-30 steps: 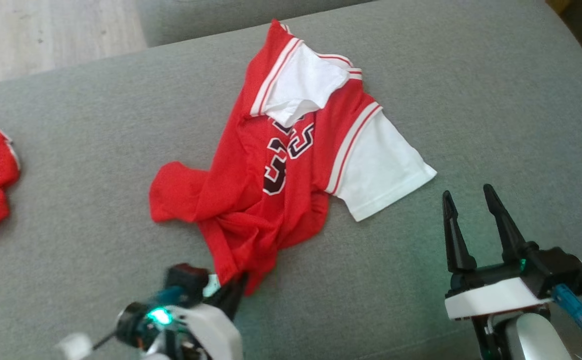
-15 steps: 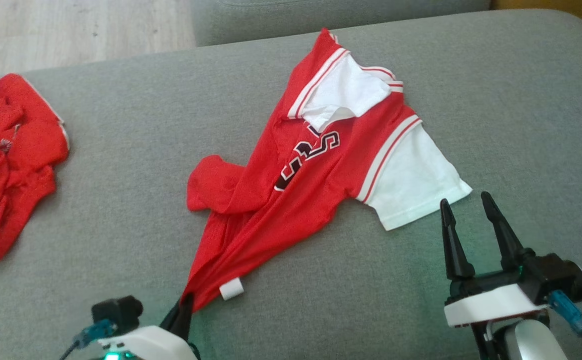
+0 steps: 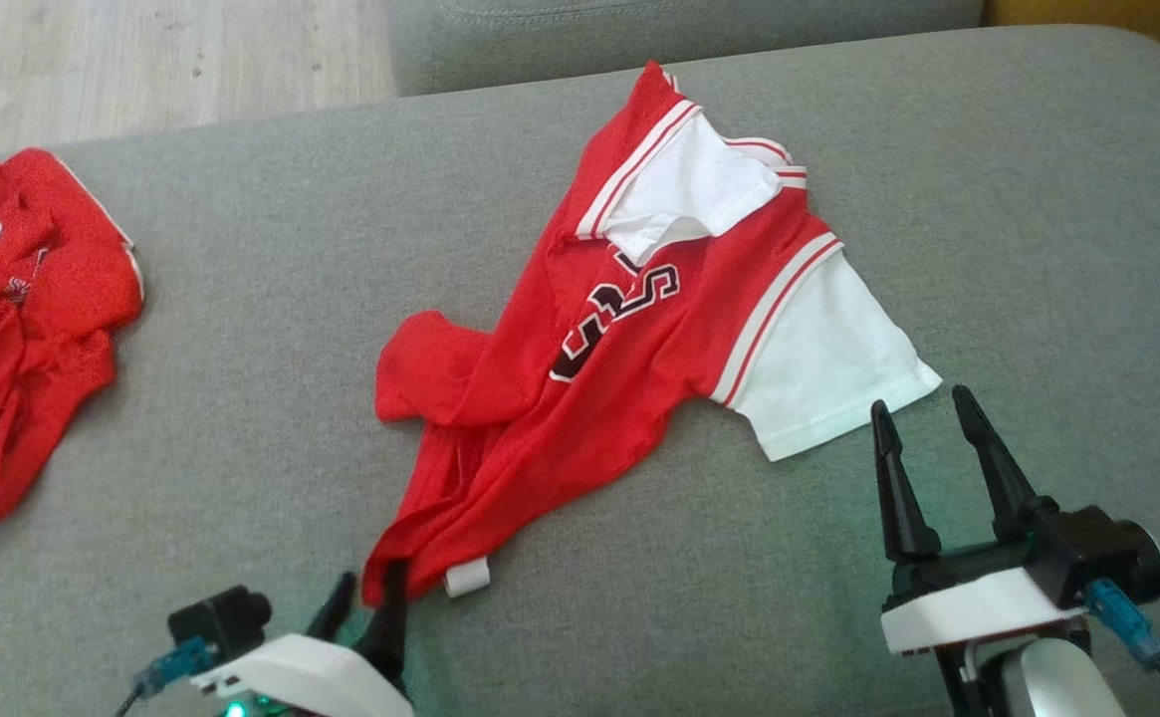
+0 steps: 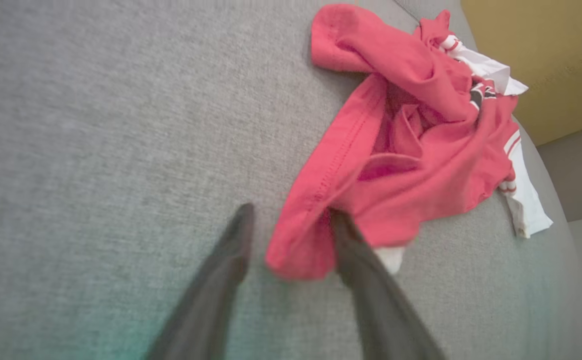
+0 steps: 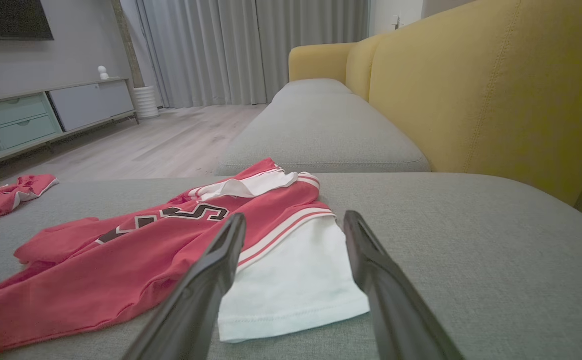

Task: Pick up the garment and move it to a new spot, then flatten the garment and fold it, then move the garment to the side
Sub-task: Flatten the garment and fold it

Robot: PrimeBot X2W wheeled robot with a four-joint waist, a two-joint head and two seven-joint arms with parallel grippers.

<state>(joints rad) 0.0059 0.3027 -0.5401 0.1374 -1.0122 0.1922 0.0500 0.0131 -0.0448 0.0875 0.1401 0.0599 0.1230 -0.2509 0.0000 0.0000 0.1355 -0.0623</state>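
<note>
The garment (image 3: 540, 418) is a red jersey with white sleeves and dark lettering, lying crumpled and drawn out lengthwise on the grey sofa cushion (image 3: 241, 259). Its near hem corner, with a small white tag, lies between the spread fingers of my left gripper (image 3: 365, 596). In the left wrist view the left gripper (image 4: 291, 212) stands open, the red hem of the garment (image 4: 420, 165) resting loosely against its right finger. My right gripper (image 3: 923, 403) is open with nothing in it, just short of the white sleeve (image 5: 291, 280). In the right wrist view the right gripper (image 5: 294, 217) points over that sleeve.
A second red garment (image 3: 22, 329) lies bunched at the cushion's left end. Wooden floor (image 3: 141, 60) lies beyond the far edge. Another grey cushion (image 5: 320, 130) and the yellow backrest (image 5: 470, 90) run along the right.
The camera swung early on. My left gripper drew the hem toward the near edge, stretching the jersey out, then opened and let the corner go slack. The right gripper stayed open and barely moved.
</note>
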